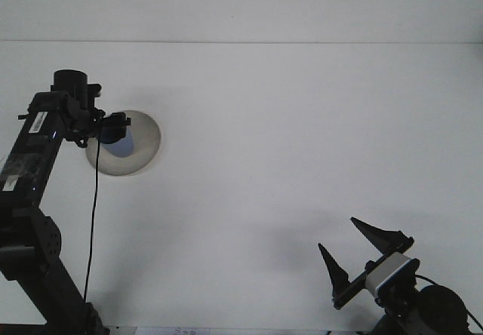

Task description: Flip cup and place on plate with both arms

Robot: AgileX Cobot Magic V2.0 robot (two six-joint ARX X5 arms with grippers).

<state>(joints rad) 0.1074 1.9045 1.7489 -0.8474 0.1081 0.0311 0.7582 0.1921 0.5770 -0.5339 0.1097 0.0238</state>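
Observation:
A small blue cup (124, 145) sits on the grey round plate (147, 140) at the left of the white table. My left gripper (115, 130) reaches over the plate's left part from the left, right at the cup and covering its upper left side. Its fingers look spread apart around the cup. My right gripper (339, 235) stands open at the bottom right near the table's front edge, far from the plate, with nothing between its fingers.
A black cable (93, 222) hangs down from the left arm (30, 161) in front of the table. The table's far edge meets a white wall at the top.

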